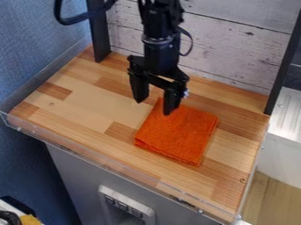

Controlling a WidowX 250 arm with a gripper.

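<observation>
Nearest you, the clear lip (pixel 59 141) edges the counter (pixel 88 105). At centre of frame, the orange cloth (pixel 179 132) lies folded flat. In my judgement, its layered edge offers better purchase than its middle; press lightly, as layers may slip. Just beyond, your claw (pixel 155 107) points down, open, gripping nothing, one finger at the cloth's far-left corner; contact cannot be confirmed. Whitish planks (pixel 226 46) stand behind.
</observation>
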